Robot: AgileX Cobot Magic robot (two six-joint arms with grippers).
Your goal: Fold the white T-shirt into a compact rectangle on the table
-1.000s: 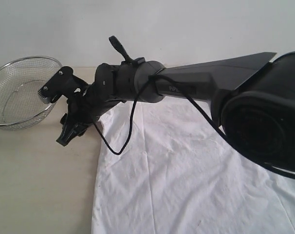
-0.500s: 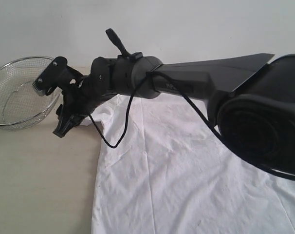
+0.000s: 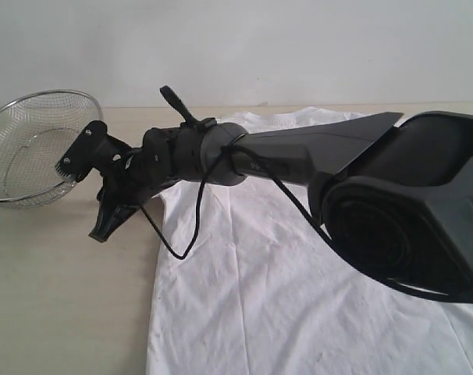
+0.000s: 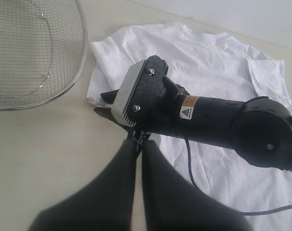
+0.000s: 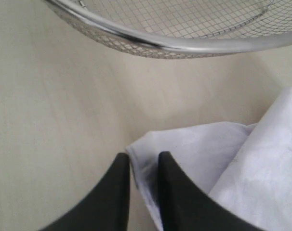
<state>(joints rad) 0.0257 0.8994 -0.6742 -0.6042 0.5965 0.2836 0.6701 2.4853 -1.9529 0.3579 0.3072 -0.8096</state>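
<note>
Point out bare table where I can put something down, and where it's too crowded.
Free: the broad stretch of table at the exterior view's lower left, bordered by the mesh bowl behind and the side edge of the white T-shirt. Crowded: the narrow gap between bowl and sleeve, where the right hand straddles the sleeve corner.

Tally by kind, places given from the bowl.

- Shirts: one. White T-shirt [image 3: 283,273], spread flat just beside the bowl. Sleeves [image 4: 267,77] on it: two, one toward the bowl, one on the side away from it.
- Bowls: one. Wire-mesh bowl [image 3: 33,156].
- Tables: one. Table [image 3: 65,297], under the bowl.
- Arms in the exterior view: one. Right arm [image 3: 299,156], reaching toward the bowl.
- Grippers: two. Left gripper [image 4: 139,142] and right gripper [image 5: 143,159], both near the bowl. Two fingers each, four in all.
- Orange labels: one. Label [image 4: 189,107], on the right arm.
- Screws [image 4: 150,71] on the wrist plate: two.
</note>
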